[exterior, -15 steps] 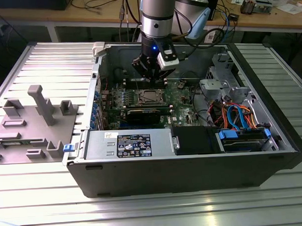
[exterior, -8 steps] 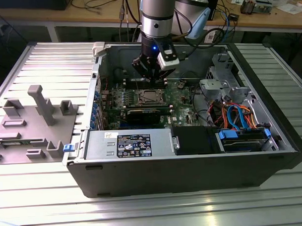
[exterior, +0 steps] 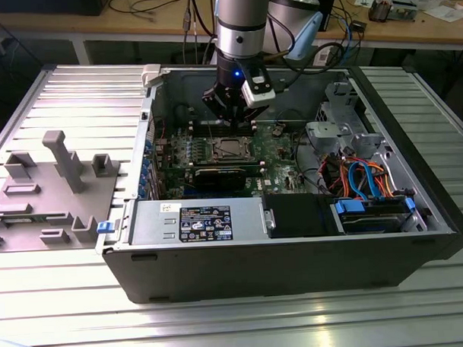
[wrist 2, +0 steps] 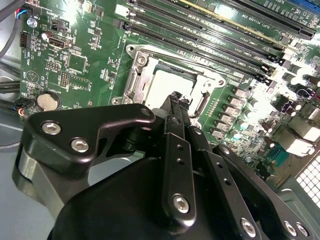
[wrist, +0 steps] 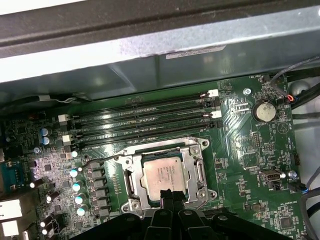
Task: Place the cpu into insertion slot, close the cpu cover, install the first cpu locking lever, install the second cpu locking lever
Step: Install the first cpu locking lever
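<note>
The cpu [wrist: 161, 175] lies flat in the insertion slot [wrist: 131, 186] on the green motherboard [wrist: 240, 165], its silver-grey top showing. The cpu cover [wrist: 196, 172] lies down around it as a silver frame. A thin wire lever [wrist: 102, 159] sticks out sideways from the socket's corner. In both wrist views my gripper [wrist: 170, 194] hovers at the socket's edge with its black fingers pressed together and nothing between them. The second wrist view shows the gripper [wrist 2: 175, 97] tips over the cpu [wrist 2: 165, 85]. In the exterior view the gripper [exterior: 229, 116] hangs just above the socket [exterior: 229, 148].
Long black memory slots [wrist: 145, 120] run beside the socket, with small capacitors [wrist: 75, 185] on another side. The open computer case [exterior: 295, 255] walls surround the board; drive bays and coloured cables [exterior: 361, 176] fill the exterior view's right. A grey fixture [exterior: 57, 187] stands outside at the left.
</note>
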